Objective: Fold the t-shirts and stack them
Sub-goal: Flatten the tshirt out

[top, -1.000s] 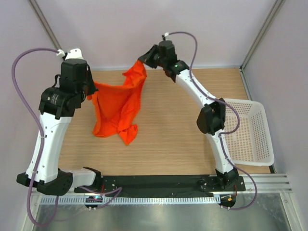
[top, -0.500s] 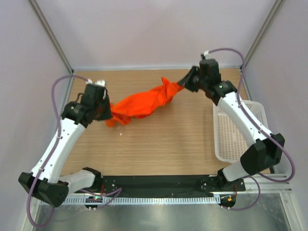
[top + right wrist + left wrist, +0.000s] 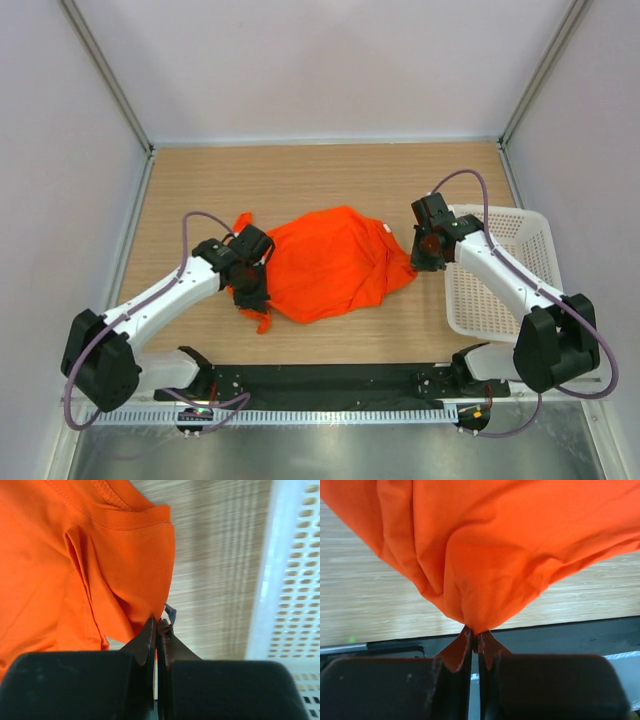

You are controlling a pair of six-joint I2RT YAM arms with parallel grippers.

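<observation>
The orange-red t-shirt (image 3: 325,263) lies spread and rumpled on the wooden table, between my two grippers. My left gripper (image 3: 249,287) is shut on the shirt's left edge; in the left wrist view the fabric (image 3: 510,550) bunches into the closed jaws (image 3: 475,639). My right gripper (image 3: 420,262) is shut on the shirt's right edge, beside the basket; in the right wrist view the shirt (image 3: 75,555) with its collar seam runs into the closed jaws (image 3: 157,625). A small flap of the shirt hangs below the left gripper.
A white lattice basket (image 3: 520,300) stands at the table's right edge, touching distance from my right gripper; its rim shows in the right wrist view (image 3: 280,565). Walls enclose the table on three sides. A black base rail (image 3: 330,380) runs along the near edge.
Both grippers have come down and towards the near side with the shirt. The shirt, stretched in the air before, now lies spread on the table.
</observation>
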